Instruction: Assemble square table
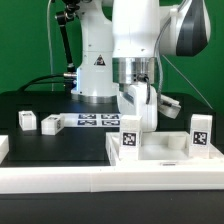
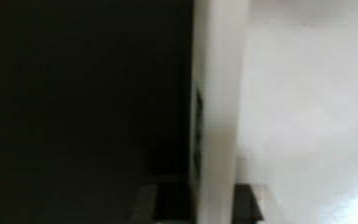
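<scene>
So here's what we've got: the pincer (image 1: 138,110) is down at the back edge of the square slab (image 1: 160,152), which sits on the black counter (image 1: 40,104) toward the exterior view's right, just behind the long white border rail (image 1: 60,180).

From the wrist view the pincer (image 2: 202,202) is squeezed really narrow. Its dark fingers (image 2: 165,202) sit either side of a thin white edge, and we read that edge as the raised rim (image 2: 217,100) of the square slab (image 2: 309,100). One side of it is the slab's pale surface and the other is just dark counter (image 2: 69,100). So as far as we can see it's clamped on the rim, though the wrist shot is pretty blurry.

There are four legs. Two small ones, the first leg (image 1: 27,121) and the second leg (image 1: 50,123), sit side by side but apart on the counter at the exterior view's left, well away from the slab. Two more tagged blocks stand upright at the slab itself: the third leg (image 1: 130,137) right in front of the pincer and the fourth leg (image 1: 201,131) near the exterior view's right edge. We can't tell whether those two stand on the slab or just against it.

The marker board (image 1: 98,120) lies flat between the loose legs and the arm's base.
</scene>
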Robot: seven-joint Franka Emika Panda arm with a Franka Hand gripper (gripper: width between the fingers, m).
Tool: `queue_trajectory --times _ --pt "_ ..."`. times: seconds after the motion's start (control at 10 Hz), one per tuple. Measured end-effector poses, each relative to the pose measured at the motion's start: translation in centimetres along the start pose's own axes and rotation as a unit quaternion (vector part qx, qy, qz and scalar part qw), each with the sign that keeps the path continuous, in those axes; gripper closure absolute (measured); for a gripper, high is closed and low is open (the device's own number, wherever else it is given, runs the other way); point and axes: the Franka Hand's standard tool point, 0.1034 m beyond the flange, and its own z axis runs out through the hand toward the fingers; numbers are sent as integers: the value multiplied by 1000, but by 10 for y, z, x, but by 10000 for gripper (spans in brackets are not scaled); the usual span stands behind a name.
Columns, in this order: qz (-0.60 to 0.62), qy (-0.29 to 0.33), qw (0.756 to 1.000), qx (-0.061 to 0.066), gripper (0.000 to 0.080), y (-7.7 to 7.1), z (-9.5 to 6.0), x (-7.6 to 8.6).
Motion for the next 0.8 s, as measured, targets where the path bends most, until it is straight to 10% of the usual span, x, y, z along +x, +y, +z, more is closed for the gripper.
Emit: queue_trajectory --times 0.8 --pt "-61 -5 998 -20 738 6 -2 21"
